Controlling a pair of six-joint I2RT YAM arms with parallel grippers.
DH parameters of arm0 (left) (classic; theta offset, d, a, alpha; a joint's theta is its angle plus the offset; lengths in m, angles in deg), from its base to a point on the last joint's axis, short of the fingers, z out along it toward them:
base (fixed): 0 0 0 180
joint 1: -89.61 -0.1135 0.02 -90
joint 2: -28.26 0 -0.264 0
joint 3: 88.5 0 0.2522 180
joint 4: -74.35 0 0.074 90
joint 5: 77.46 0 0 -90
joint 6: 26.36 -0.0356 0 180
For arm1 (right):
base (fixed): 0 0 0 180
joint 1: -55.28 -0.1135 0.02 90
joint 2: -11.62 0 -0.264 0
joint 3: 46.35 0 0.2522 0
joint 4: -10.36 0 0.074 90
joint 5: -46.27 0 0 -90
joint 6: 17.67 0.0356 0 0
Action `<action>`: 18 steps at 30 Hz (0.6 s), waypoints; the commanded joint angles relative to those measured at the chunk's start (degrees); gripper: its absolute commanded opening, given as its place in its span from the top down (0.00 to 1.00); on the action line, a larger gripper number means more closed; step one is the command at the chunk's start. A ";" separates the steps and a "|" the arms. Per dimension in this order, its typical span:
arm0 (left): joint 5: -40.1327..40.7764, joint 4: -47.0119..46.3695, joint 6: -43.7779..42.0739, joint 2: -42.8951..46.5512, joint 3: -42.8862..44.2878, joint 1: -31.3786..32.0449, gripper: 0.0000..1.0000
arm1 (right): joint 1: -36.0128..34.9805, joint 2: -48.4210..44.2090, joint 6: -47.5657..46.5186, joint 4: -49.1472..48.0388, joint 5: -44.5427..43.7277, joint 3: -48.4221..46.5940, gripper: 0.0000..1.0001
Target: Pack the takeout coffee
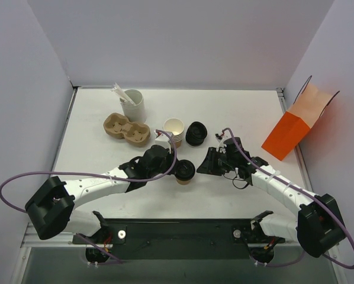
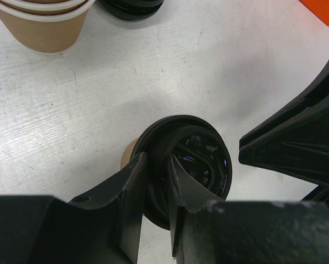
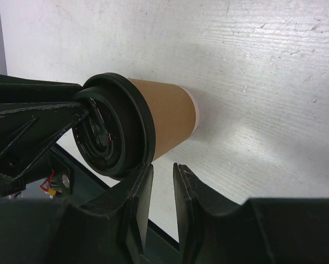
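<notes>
**Takeout coffee [image 1: 184, 171] gripped at lid rim by left gripper [image 2: 156, 159]**

The cup stands on the table [image 1: 254, 115], near-centre, just in front of the stack of lidless cups [image 1: 174, 130] and the pile of black lids [image 1: 196, 133]. The left fingers are clamped on the lid rim, one outside it and one over the lid top. The right gripper [image 3: 163, 168] sits just beside the cup, fingers narrowly apart, nothing between them.

white shells and bulky black joints cover the left arm [image 1: 97, 184] and right arm [image 1: 280, 188]; the left gripper [image 1: 176, 168] and right gripper [image 1: 204, 165] are black, trailed by looping purple cables [image 1: 23, 176].
</notes>
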 commanded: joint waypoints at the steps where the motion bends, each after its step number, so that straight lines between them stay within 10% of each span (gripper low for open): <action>1: -0.24 16.12 -2.77 -4.44 -3.59 0.75 0.69 | 0.41 -0.78 -0.13 -0.35 1.78 -0.75 0.76; 18: -0.42 15.86 -2.24 -4.88 -3.85 0.66 0.69 | 0.41 2.65 2.42 -5.36 2.58 2.50 0.77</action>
